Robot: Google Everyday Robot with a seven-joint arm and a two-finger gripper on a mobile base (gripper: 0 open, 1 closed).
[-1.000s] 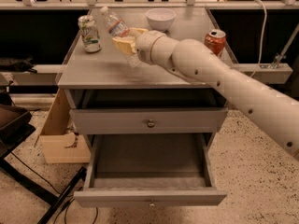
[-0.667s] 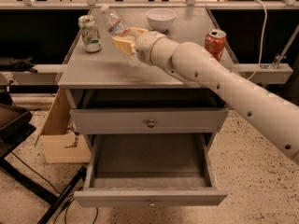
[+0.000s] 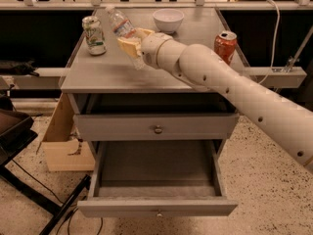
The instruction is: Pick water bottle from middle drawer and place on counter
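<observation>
My gripper (image 3: 131,44) is over the left middle of the counter (image 3: 112,75) and is letting go of the water bottle (image 3: 121,27). The clear bottle is tilted, white cap pointing up and to the left, its lower end between my fingers. The middle drawer (image 3: 156,207) is pulled open at the bottom of the cabinet, and what shows of its inside is empty. My white arm reaches in from the right across the counter.
A white-green can (image 3: 94,35) stands at the counter's back left. A white bowl (image 3: 168,19) sits at the back middle and a red soda can (image 3: 225,46) at the right edge. A partly open drawer with a knob (image 3: 157,129) is above the open one. A cardboard box (image 3: 63,141) stands left of the cabinet.
</observation>
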